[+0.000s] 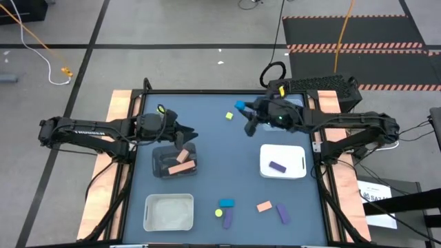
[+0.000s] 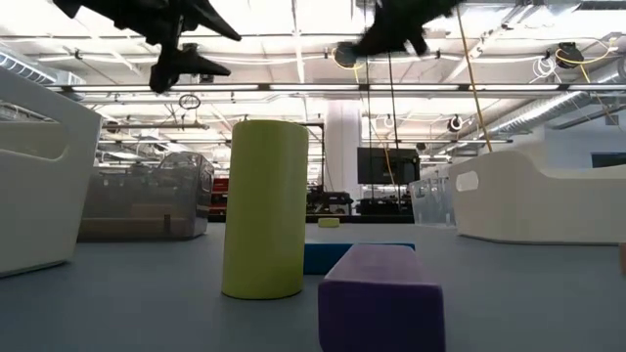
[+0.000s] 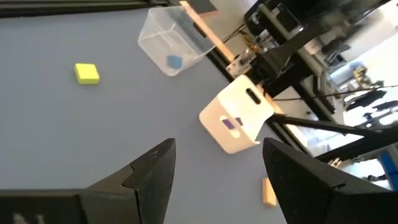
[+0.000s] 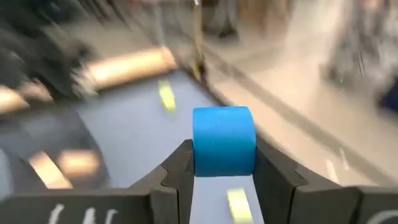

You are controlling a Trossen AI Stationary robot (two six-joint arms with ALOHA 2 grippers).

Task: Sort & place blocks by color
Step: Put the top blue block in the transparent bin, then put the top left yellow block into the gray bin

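My right gripper [image 1: 242,110] is over the far middle of the table, shut on a blue block [image 4: 224,140]. My left gripper [image 3: 217,168] is open and holds nothing. It hovers above the dark bin [image 1: 162,165], in which salmon blocks [image 1: 182,167] lie. A yellow block [image 1: 229,116] lies flat on the mat next to the right gripper. The white tray [image 1: 298,153] holds a purple block [image 1: 277,166]. Near the front edge lie a blue block [image 1: 226,204], a yellow-green cylinder [image 2: 264,207], two purple blocks [image 1: 227,220] and a salmon block [image 1: 264,206]. My right gripper pinches the blue block by two opposite sides [image 4: 198,146] between its two fingers. The block's upper part stands out beyond the fingertips. The fingers reach in from the table's right side. The block is lifted clear of the table.
A clear bin [image 3: 166,37] with a blue piece inside stands at the far right, under the right arm. A pale bin [image 1: 169,211] sits at the near left. Open mat lies between the dark bin and the white tray.
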